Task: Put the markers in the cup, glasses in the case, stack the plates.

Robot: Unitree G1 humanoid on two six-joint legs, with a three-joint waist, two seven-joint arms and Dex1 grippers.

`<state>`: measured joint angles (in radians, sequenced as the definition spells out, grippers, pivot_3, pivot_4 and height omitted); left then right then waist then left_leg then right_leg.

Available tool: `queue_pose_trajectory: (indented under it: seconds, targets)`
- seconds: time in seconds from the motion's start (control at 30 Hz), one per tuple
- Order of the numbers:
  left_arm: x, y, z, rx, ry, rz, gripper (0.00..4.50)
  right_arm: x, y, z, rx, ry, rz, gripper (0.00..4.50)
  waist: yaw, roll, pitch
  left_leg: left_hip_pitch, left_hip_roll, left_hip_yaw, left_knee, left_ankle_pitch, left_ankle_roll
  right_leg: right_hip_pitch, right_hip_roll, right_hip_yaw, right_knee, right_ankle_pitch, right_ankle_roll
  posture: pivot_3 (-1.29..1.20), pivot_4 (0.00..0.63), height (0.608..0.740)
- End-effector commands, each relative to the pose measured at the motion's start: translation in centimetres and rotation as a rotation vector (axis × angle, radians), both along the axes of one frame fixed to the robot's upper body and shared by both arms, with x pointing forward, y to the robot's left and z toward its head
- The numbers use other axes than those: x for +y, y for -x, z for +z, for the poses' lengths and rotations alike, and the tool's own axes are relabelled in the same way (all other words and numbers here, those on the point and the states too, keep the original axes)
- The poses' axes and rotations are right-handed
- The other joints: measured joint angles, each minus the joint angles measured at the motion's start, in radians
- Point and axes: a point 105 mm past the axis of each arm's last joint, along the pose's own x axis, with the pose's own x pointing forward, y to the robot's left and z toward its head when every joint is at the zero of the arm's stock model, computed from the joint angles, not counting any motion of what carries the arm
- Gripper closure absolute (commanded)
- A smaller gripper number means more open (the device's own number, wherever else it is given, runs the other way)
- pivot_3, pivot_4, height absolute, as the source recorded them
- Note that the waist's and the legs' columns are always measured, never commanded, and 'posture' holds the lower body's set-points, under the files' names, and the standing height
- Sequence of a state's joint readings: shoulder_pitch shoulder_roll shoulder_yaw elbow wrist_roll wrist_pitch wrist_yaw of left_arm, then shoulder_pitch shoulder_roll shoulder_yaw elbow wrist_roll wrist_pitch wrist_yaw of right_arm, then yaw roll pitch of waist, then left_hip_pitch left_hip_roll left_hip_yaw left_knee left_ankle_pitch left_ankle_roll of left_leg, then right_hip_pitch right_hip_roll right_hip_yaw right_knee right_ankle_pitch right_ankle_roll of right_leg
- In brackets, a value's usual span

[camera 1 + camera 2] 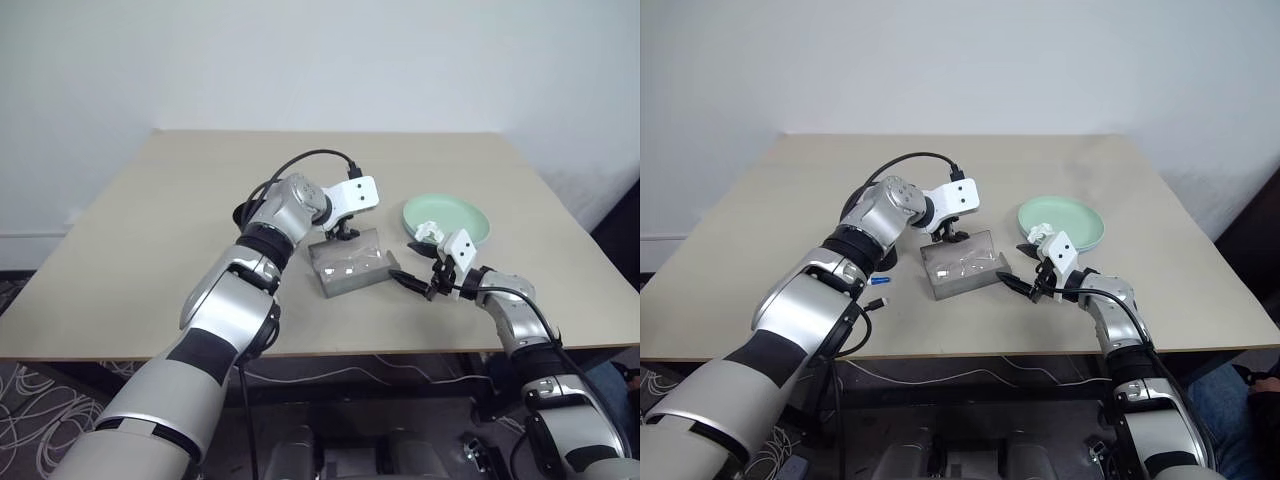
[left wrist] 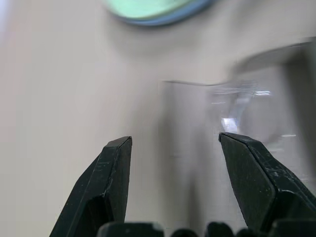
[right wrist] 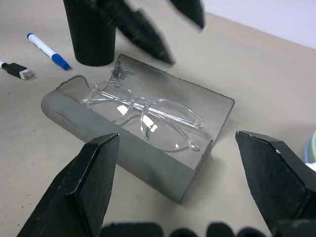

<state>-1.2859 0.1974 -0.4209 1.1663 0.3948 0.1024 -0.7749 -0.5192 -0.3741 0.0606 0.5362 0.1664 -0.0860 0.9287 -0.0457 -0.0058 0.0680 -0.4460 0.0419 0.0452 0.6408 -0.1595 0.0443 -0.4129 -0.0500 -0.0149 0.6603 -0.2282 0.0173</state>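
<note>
My left hand (image 1: 342, 231) hangs released just above the far edge of the case (image 1: 350, 263), at centre frame in the left eye view; its two black fingers (image 2: 114, 182) stand apart with nothing between them. My right hand (image 1: 418, 283) is also released, its fingers wide, and sits just beside the case's right end, lower right of centre.

The glasses (image 3: 148, 109) lie inside the open case, lenses up, their long axis running along the case's own length. That part of the task reads as done. The case is a grey, matt, rectangular box with rounded corners; the glasses are clear, glossy plastic and thin, so I judge them easy to snag and light enough to shift if I brush them.

The relation that governs the coming move: the blue-capped marker (image 3: 48, 51) lies flat on the worktop (image 1: 150, 220) to the left of the case, near the black cup (image 3: 93, 35), with its long axis slanting across the frame. A cable's dark plug (image 3: 15, 69) lies close by. Both sit on my left arm's side, so I judge the left hand the nearer one.

The cup is a smooth, tapered tumbler standing upright. The plates (image 1: 447, 218) rest at right of centre, mint green over light blue, already stacked.
</note>
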Motion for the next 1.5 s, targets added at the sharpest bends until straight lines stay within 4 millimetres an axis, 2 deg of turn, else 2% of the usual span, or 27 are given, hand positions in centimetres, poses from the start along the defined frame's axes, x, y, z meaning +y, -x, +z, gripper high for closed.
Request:
queue_pose_trajectory:
  seconds: [0.03, 0.23, 0.4, 0.5, 0.7, 0.8, 0.93, 1.03, 1.13, 1.2, 1.33, 1.4, 1.5]
  targets:
    - [0.5, -0.7, 0.7, -0.089, -0.067, 0.005, 2.04, 0.2, -0.5, 1.8, -0.068, -0.012, 0.002, 0.42, 0.000, 0.000, 0.000, 0.000, 0.000, 0.000, 0.000, 0.000, 0.000, 0.000, 0.000, 0.000, 0.000, 0.000, 0.001, 0.00, 0.000, 0.738]
    - [1.5, -0.6, -1.7, -0.095, -0.184, 0.007, 4.09, 0.4, -0.5, 1.7, -0.068, -0.013, -0.001, 0.42, 0.000, 0.000, 0.000, 0.000, 0.000, 0.001, 0.000, 0.000, 0.000, 0.000, 0.000, 0.000, 0.000, 0.001, 0.001, 0.00, 0.000, 0.738]
    - [1.8, 0.1, -3.6, -0.035, -0.231, -0.005, 4.09, 0.4, -0.5, 1.7, -0.069, -0.013, -0.004, 0.42, 0.000, 0.000, 0.000, 0.000, 0.000, 0.001, 0.000, 0.000, 0.000, 0.000, 0.000, 0.000, 0.000, 0.001, 0.001, 0.00, 0.000, 0.738]
    - [1.6, 0.6, -4.3, 0.044, -0.188, 0.003, 4.09, 0.3, -0.5, 1.7, -0.070, -0.012, -0.005, 0.42, 0.000, 0.000, 0.000, 0.000, 0.000, 0.001, 0.000, 0.000, 0.000, 0.000, 0.000, 0.000, 0.000, 0.000, 0.000, 0.00, 0.000, 0.738]
    - [0.2, 1.3, -3.0, 0.192, 0.020, 0.028, 4.09, 0.3, -0.4, 1.6, -0.070, -0.011, -0.007, 0.42, 0.000, 0.000, 0.000, 0.000, 0.000, 0.001, 0.000, 0.000, 0.000, 0.000, 0.000, -0.001, 0.000, 0.000, 0.000, 0.00, 0.000, 0.738]
    - [-0.3, 1.6, -2.4, 0.230, 0.064, 0.003, 4.09, 0.2, -0.4, 1.6, -0.070, -0.011, -0.007, 0.42, 0.001, 0.000, 0.000, 0.000, -0.001, 0.001, 0.001, 0.000, 0.000, 0.001, -0.001, -0.002, 0.000, 0.000, 0.000, 0.00, 0.000, 0.738]
    - [-2.1, 3.0, -1.2, 0.327, 0.147, -0.102, 4.09, 0.1, -0.7, 1.7, -0.072, -0.012, -0.016, 0.42, 0.000, 0.000, 0.000, -0.001, 0.000, 0.000, 0.001, 0.000, 0.000, 0.000, -0.001, -0.001, 0.000, 0.000, 0.000, 0.00, 0.000, 0.738]
    - [-2.7, 4.5, -1.7, 0.388, 0.129, -0.182, 4.09, 0.1, -0.9, 1.8, -0.075, -0.013, -0.018, 0.42, -0.005, 0.000, 0.000, 0.000, 0.000, 0.000, 0.001, 0.000, 0.000, 0.000, 0.000, -0.001, 0.000, 0.000, 0.000, 0.00, 0.000, 0.738]
    - [-2.3, 5.5, -2.8, 0.407, 0.075, -0.205, 4.09, 0.1, -1.0, 1.9, -0.078, -0.013, -0.021, 0.42, -0.008, 0.001, -0.001, 0.000, 0.001, 0.000, 0.000, 0.000, 0.000, 0.000, 0.000, 0.000, 0.000, 0.001, -0.001, 0.00, 0.000, 0.738]
    - [-1.5, 6.1, -4.3, 0.417, 0.016, -0.204, 4.09, 0.0, -1.1, 1.9, -0.080, -0.012, -0.022, 0.42, -0.007, 0.001, -0.001, 0.001, 0.001, 0.000, 0.000, 0.000, 0.000, 0.000, 0.000, 0.001, 0.000, 0.001, -0.001, 0.00, 0.000, 0.738]
    - [-0.3, 6.6, -5.9, 0.413, -0.049, -0.182, 4.09, 0.1, -1.1, 2.0, -0.083, -0.011, -0.021, 0.42, -0.007, 0.001, -0.001, 0.002, 0.001, 0.000, 0.001, 0.000, 0.000, 0.001, 0.000, 0.001, 0.000, 0.001, -0.001, 0.00, 0.000, 0.738]
    - [0.0, 6.6, -6.2, 0.412, -0.038, -0.160, 4.09, 0.1, -1.1, 2.0, -0.085, -0.010, -0.018, 0.42, -0.007, 0.001, -0.001, 0.002, 0.001, 0.000, 0.001, 0.000, 0.000, 0.002, 0.000, 0.001, 0.000, 0.002, -0.001, 0.00, 0.000, 0.738]
    - [-0.3, 6.7, -5.5, 0.404, 0.018, -0.163, 4.09, 0.2, -1.1, 2.0, -0.083, -0.010, -0.008, 0.42, -0.007, 0.002, -0.001, 0.003, 0.002, 0.000, 0.001, 0.000, 0.000, 0.002, 0.000, 0.001, 0.000, 0.003, -0.002, 0.00, 0.000, 0.738]
